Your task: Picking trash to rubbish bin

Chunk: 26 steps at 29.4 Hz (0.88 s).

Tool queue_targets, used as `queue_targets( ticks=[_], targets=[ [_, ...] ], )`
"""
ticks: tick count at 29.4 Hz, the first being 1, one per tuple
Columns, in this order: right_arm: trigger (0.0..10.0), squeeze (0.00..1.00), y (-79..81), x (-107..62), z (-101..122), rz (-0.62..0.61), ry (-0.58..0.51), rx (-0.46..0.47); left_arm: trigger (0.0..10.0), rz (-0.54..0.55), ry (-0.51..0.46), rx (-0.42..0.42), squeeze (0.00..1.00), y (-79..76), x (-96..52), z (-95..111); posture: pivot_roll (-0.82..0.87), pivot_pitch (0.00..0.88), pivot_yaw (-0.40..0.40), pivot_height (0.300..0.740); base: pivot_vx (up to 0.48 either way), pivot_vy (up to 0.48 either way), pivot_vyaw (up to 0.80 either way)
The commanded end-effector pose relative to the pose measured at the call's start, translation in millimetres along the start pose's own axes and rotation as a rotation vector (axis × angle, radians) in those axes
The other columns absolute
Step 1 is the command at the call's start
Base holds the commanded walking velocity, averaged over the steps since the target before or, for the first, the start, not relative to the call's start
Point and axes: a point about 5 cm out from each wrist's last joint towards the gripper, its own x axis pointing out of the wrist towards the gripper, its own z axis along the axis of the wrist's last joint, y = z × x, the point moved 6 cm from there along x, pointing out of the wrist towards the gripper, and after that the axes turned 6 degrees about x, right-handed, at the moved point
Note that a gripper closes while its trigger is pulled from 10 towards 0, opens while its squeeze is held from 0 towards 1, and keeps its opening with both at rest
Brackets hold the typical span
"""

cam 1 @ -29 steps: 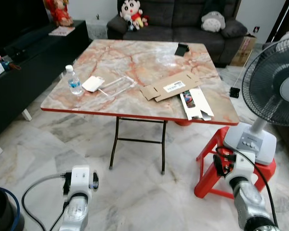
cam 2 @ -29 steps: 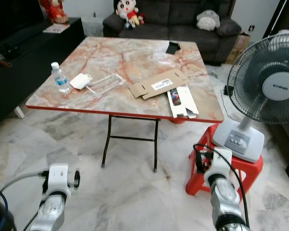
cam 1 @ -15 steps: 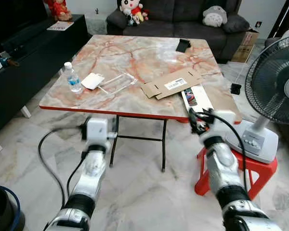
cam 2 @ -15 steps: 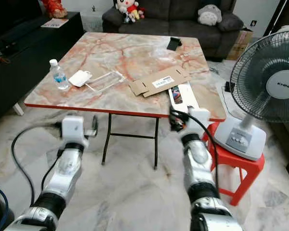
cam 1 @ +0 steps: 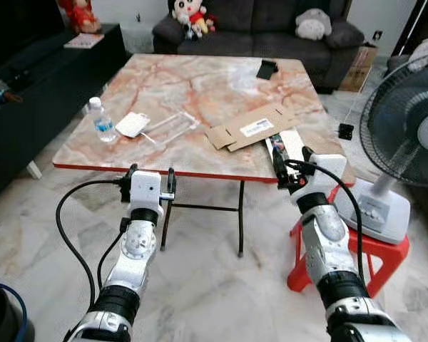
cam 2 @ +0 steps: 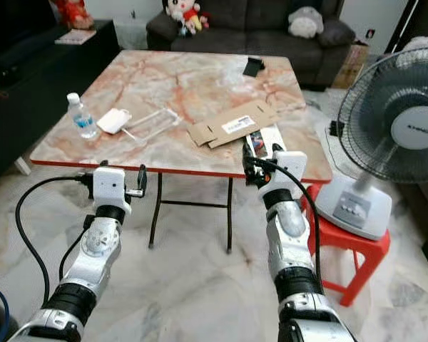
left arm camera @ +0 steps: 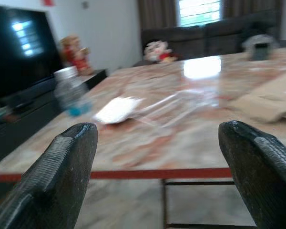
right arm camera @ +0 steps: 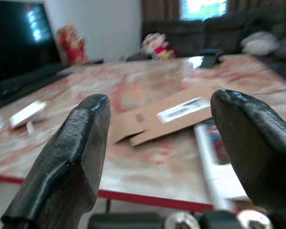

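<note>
**Both tools raised at the near edge of the marble surface, fingers apart**

Head views: the left tool (cam 1: 150, 181) and the right tool (cam 1: 290, 165) are held up at the near, red-trimmed edge of the marble surface (cam 1: 200, 78). On that surface lie the trash items: a flattened brown cardboard box (cam 1: 251, 127) near the middle, a long white printed package (cam 1: 287, 147) just beside it at the near right corner, a clear plastic tray (cam 1: 172, 127) and a white packet (cam 1: 133, 124) touching it, and a water bottle (cam 1: 101, 120) toward the left edge. A small black object (cam 1: 266, 69) sits at the far side. A standing fan (cam 1: 406, 135) rests on a red stool (cam 1: 376, 244) to the right.

Left wrist view: the fingers (left arm camera: 62, 177) stand wide apart, gripping nothing; between them appear the bottle, packet and tray, blurred.

Right wrist view: the fingers (right arm camera: 71, 152) are likewise spread and empty, with the cardboard box and white package beyond them.
</note>
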Motion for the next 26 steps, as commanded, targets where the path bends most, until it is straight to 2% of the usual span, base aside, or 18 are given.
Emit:
queue_targets(
  ticks=[1,13,26],
  targets=[
    [10.0,0.00,10.5,4.1,1,0.025,0.001,0.012,10.0,0.017,0.016,0.005,0.00,7.1,-0.6,-3,0.01,0.027,-0.032,0.740,0.356,0.000,0.00],
    [10.0,0.00,21.9,7.3,2,0.059,0.008,-0.007,10.0,0.017,0.017,0.016,0.00,8.2,2.4,1,0.01,0.023,-0.031,0.740,0.362,0.000,0.00],
    [10.0,0.00,22.5,7.3,1,0.061,0.018,-0.007,10.0,0.013,0.013,0.035,0.00,9.5,4.5,4,0.01,0.011,-0.033,0.740,0.364,0.000,0.00]
  ],
)
